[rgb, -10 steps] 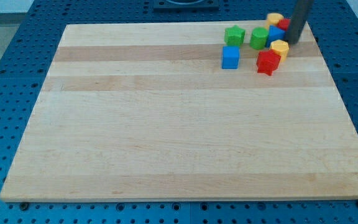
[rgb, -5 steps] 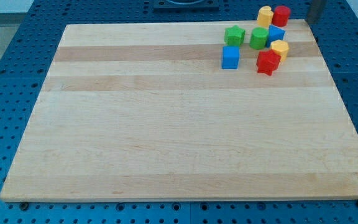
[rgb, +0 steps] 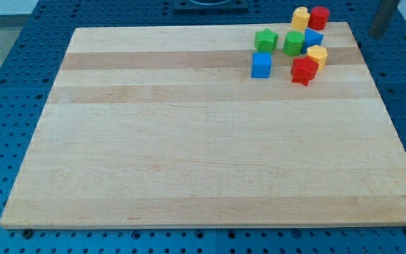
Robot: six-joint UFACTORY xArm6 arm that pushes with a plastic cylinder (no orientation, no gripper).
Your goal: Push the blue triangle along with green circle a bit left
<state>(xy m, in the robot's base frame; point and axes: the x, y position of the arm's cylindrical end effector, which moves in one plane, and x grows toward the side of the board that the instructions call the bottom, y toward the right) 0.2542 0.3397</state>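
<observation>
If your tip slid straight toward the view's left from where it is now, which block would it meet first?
Probably the blue triangle: my tip sits off the board's right edge, level with the blue triangle. Depth is unclear; the blue triangle is likeliest.

Board: a pale, striped wooden board (rgb: pixel 189 141) lay flat, evenly lit.
Base: a blue perforated metal table (rgb: pixel 5 85) framed it on all sides.

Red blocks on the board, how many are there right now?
2. One red block sits at the board's top right edge, beside a yellow block. The other, a red star, lies lower in the cluster. None appear hidden.
</observation>
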